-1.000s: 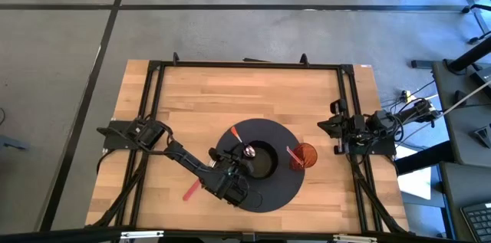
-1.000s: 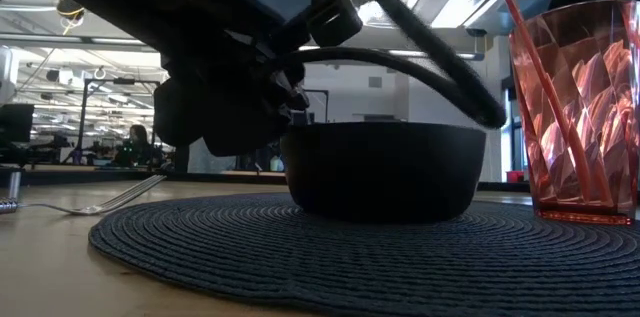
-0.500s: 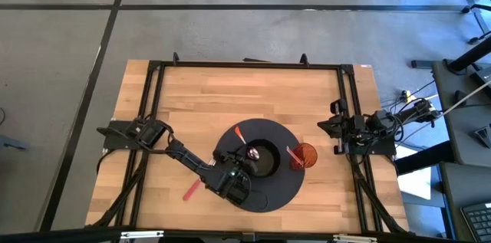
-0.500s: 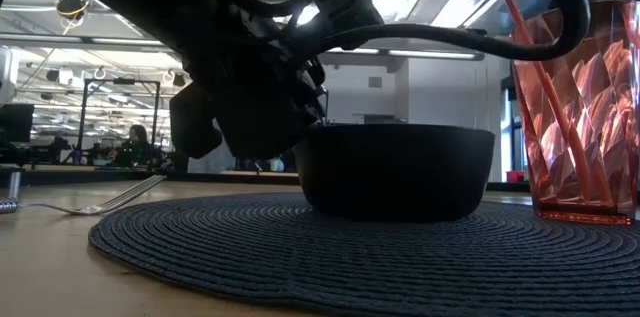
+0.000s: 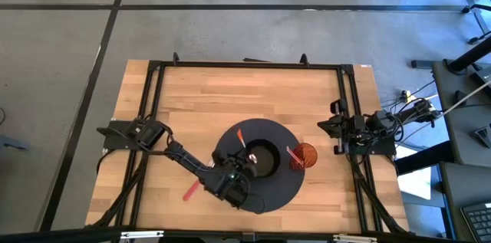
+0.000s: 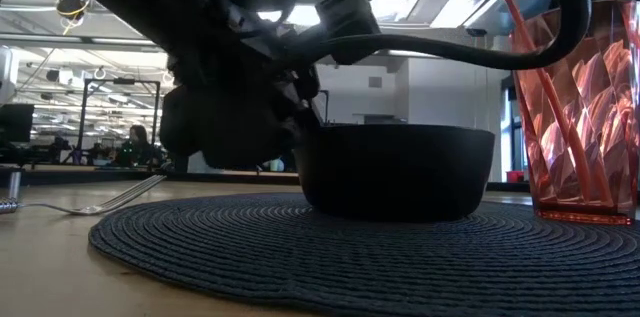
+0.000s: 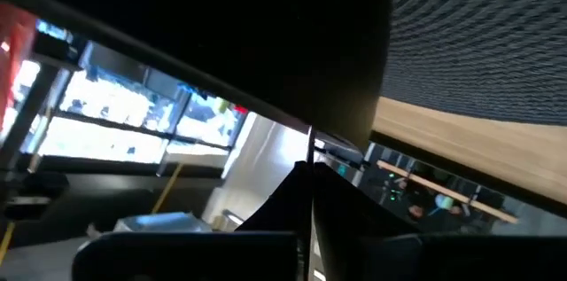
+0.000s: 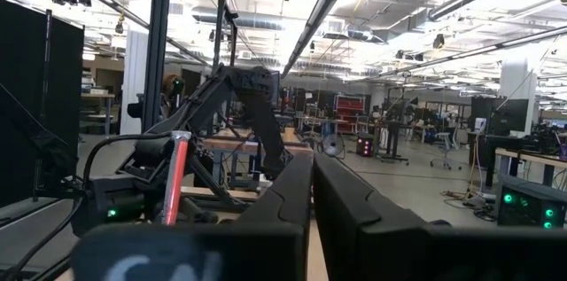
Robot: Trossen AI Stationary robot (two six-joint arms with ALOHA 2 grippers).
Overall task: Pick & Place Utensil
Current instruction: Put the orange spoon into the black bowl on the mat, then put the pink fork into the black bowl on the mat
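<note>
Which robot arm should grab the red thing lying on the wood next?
Probably the left. Its tool is low by the bowl on the round mat, close to the red utensil. The right tool waits at the table's right edge, beyond the cup.

The bowl (image 5: 263, 159) sits on the round mat (image 5: 284, 189), near the mat's centre. The cup (image 5: 304, 155) stands just right of the bowl, at the mat's right edge. One utensil (image 5: 240, 136) is held in the left gripper. Another utensil (image 5: 191, 189) lies on the table (image 5: 253, 93), left of the mat. The left gripper (image 5: 234, 178) is over the mat, just left of the bowl.
</note>
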